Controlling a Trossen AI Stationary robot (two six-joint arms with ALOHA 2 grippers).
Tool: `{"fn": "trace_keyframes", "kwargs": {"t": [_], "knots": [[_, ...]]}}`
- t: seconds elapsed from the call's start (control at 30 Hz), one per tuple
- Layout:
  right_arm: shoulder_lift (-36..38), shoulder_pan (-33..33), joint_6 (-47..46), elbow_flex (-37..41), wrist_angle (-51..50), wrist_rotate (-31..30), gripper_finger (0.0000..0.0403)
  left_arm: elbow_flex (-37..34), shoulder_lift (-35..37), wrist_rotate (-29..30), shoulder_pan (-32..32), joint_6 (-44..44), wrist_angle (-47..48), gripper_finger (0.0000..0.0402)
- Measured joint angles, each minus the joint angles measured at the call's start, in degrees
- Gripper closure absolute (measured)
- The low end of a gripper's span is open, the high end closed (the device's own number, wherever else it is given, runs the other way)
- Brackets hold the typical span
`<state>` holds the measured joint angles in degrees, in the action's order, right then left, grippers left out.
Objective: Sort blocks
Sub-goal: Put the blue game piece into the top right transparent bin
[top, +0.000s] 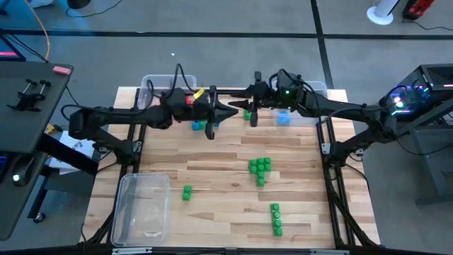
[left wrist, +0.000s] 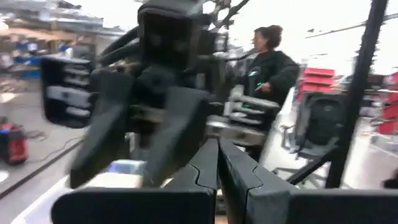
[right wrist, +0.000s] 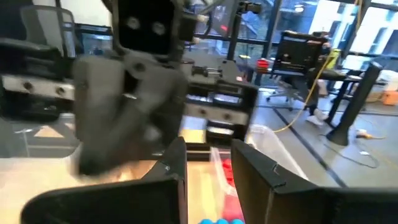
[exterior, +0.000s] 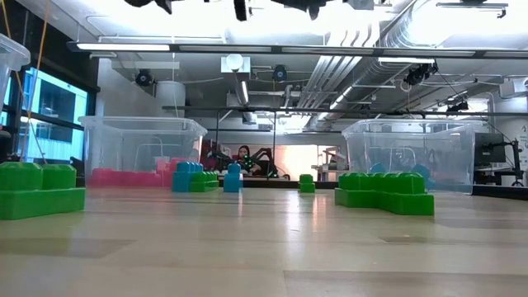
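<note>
Room: grey floor (top: 233,18) crossed by dark lines around a light wooden table (top: 219,191). Ceiling: exposed silver ducts (exterior: 363,33) and strip lights (exterior: 148,47). Left wall: large windows (exterior: 49,103). Background: a person in dark clothing (left wrist: 270,68); possibly an office chair (right wrist: 298,53).

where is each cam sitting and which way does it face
High view: above the table, looking straight down; both arms meet at the far edge, left gripper shut, right gripper part open.
Low view: at tabletop height, looking level across green blocks to the bins; only arm undersides show.
Left wrist view: past its own shut fingers at the right gripper.
Right wrist view: past its own parted fingers at the left gripper.
Shared: each wrist view shows the other arm.
</note>
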<state>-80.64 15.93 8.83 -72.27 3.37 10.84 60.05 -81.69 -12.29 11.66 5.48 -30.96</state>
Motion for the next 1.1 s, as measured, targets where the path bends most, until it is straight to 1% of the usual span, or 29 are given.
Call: {"fn": "trace_keyframes", "kwargs": {"t": [0.17, 0.23, 0.43, 0.67, 0.7, 0.8, 0.87, 0.97, 1.03, 1.1], "knots": [[-0.85, -1.07, 0.12, 0.02, 1.12, 0.31, 0.0337, 0.0, -0.11, 2.24, 0.93, -0.63, -0.29, 0.0401], [-0.9, -1.24, 0.16, 0.02, 1.02, 1.31, 0.0337, 0.02, -0.11, 3.16, 1.52, -0.67, 0.05, 0.0401], [-1.0, -2.48, 0.16, 0.06, 0.99, 1.4, 0.0337, 0.17, -0.33, 2.11, 2.84, -3.25, 2.44, 0.0401], [-0.94, -3.24, 0.08, 0.13, 0.45, 1.61, 0.0337, 0.2, -2.07, 2.43, 2.99, -5.2, 2.01, 0.0401], [-0.94, -3.24, 0.12, 0.13, 0.28, 0.87, 0.0337, 0.2, -2.02, 2.51, 3.01, -5.57, 2.16, 0.0401], [-0.79, -3.01, 0.12, 0.13, -0.16, -4.25, 0.0337, 0.1, 0.38, 3.01, 3.11, -5.88, 3.56, 0.0401], [-0.73, -2.36, 0.2, 0.07, -0.08, -6.97, 0.0337, -0.14, 3.13, 4.07, 3.36, -7.08, 6.27, 0.0401], [-0.37, -1.03, 0.23, -0.05, 0.54, -7.93, 0.0337, -0.06, 9.56, 8.44, 4.02, -11.1, 13.23, 0.0401], [-0.43, -0.11, 0.42, -0.09, 0.3, -8.46, 0.0337, 0.15, 13.73, 12.9, 4.47, -13.72, 21.44, 0.0401], [-0.54, 0.86, 0.49, -0.07, 0.02, -9.09, 0.0337, 0.11, 16.87, 17.07, 5.06, -14.58, 31.35, 0.0401]]}}
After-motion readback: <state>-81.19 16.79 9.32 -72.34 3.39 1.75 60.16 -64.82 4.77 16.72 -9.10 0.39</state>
